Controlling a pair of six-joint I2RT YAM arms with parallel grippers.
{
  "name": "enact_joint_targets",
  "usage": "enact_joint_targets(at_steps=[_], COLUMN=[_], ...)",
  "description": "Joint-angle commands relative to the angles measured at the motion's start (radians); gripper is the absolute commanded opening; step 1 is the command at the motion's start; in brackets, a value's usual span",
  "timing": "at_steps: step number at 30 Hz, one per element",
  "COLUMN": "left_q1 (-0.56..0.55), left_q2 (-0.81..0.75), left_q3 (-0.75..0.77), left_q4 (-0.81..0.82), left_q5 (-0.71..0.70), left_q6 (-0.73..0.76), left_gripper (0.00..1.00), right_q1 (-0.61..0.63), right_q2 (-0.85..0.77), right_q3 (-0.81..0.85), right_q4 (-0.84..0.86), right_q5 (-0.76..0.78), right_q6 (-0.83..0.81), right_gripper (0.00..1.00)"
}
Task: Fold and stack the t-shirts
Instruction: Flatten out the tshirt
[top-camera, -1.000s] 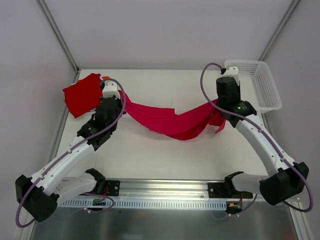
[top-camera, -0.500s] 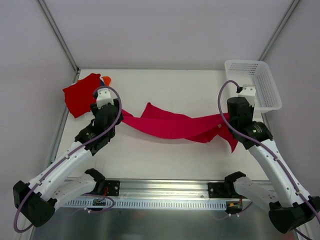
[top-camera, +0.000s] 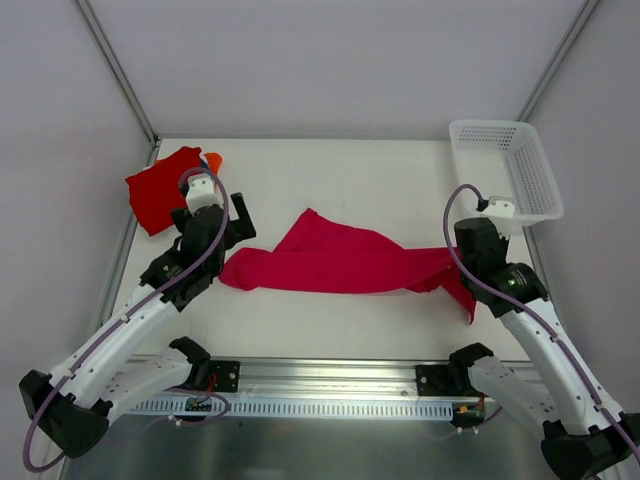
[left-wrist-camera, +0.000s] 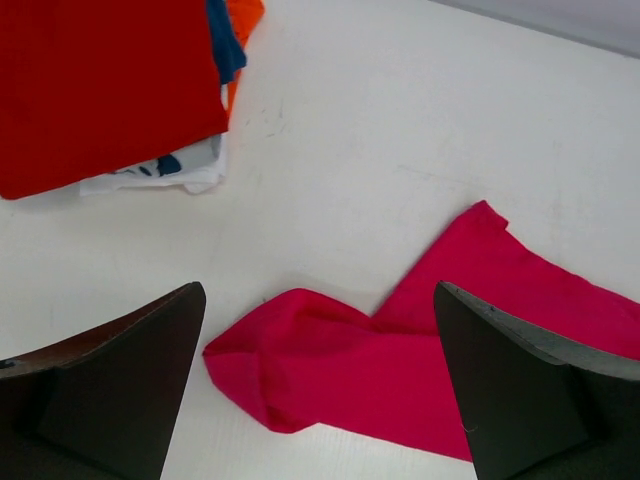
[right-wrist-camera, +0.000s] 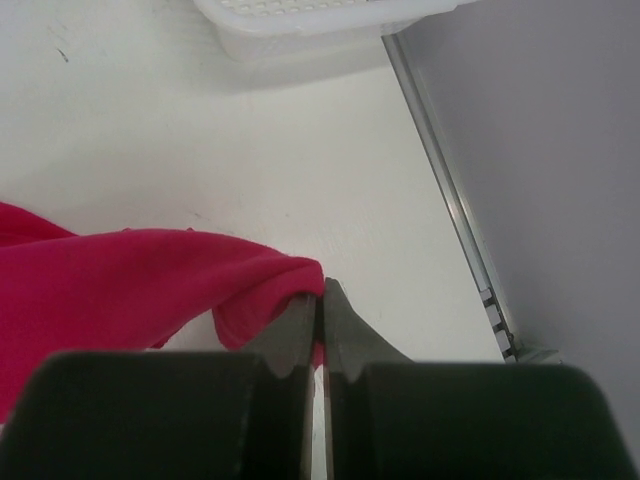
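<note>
The pink shirt (top-camera: 340, 265) lies as a long, twisted band across the middle of the tabletop (top-camera: 330, 180), running from left to right. Its left end rests flat on the surface, bunched into a rounded fold. The left gripper (left-wrist-camera: 318, 290) hovers high above that end with its jaws spread wide and nothing between them; neither finger touches the cloth.

The right gripper (right-wrist-camera: 320, 300) is closed tight, its two fingertips pinching the shirt's right end. From that pinch a short flap hangs toward the near edge.

At the far left corner sits a stack of folded shirts. The red shirt (left-wrist-camera: 100, 90) is on top, and from under its right side peek the edges of an orange shirt (left-wrist-camera: 245, 15), a blue shirt (left-wrist-camera: 222, 45) and a white shirt (left-wrist-camera: 170, 175). The stack is near the left gripper but apart from the pink shirt.

The basket (top-camera: 505, 165) stands at the far right corner, beyond the right gripper. Its mesh walls and floor are in plain view, and none of the shirts touch it.
</note>
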Motion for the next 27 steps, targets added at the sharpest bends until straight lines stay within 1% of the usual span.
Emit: enact_joint_targets(at_steps=[1,3,4,5,6,7,8,9,11,12,15,18,23,27], left_q1=[0.007,0.007,0.007,0.007,0.007,0.007,0.006,0.006,0.006,0.006,0.004,0.006,0.006,0.006], left_q2=[0.172,0.281,0.394,0.45,0.563,0.62,0.668,0.761,0.847,0.922,1.028,1.085,1.147,1.161], left_q3=[0.095,0.147,0.211,0.247,0.285,0.352,0.385,0.417,0.503,0.529,0.621,0.659,0.693,0.693], left_q4=[0.098,0.13,0.142,0.147,0.155,0.158,0.159,0.162,0.165,0.165,0.165,0.165,0.168,0.171], left_q5=[0.147,0.233,0.27,0.348,0.382,0.41,0.454,0.47,0.503,0.514,0.54,0.556,0.571,0.568], left_q6=[0.051,0.078,0.109,0.123,0.131,0.138,0.143,0.143,0.146,0.146,0.135,0.122,0.114,0.108], left_gripper=[0.99,0.99,0.99,0.99,0.99,0.99,0.99,0.99,0.99,0.99,0.99,0.99,0.99,0.99], right_q1=[0.016,0.033,0.038,0.048,0.054,0.062,0.067,0.07,0.073,0.074,0.079,0.079,0.084,0.088], right_q2=[0.014,0.025,0.03,0.033,0.045,0.051,0.056,0.063,0.068,0.073,0.079,0.083,0.091,0.087], right_q3=[0.017,0.008,0.006,0.005,0.003,0.005,0.005,0.003,0.003,0.001,-0.003,-0.021,-0.041,-0.041], right_q4=[-0.002,0.013,0.019,0.024,0.03,0.033,0.039,0.044,0.056,0.061,0.073,0.09,0.105,0.107], right_q5=[-0.034,-0.045,-0.048,-0.051,-0.055,-0.055,-0.061,-0.066,-0.071,-0.072,-0.072,-0.072,-0.08,-0.077], right_q6=[0.047,0.052,0.053,0.057,0.057,0.06,0.06,0.06,0.06,0.055,0.049,0.046,0.046,0.047], right_gripper=[0.0,0.0,0.0,0.0,0.0,0.0,0.0,0.0,0.0,0.0,0.0,0.0,0.0,0.0])
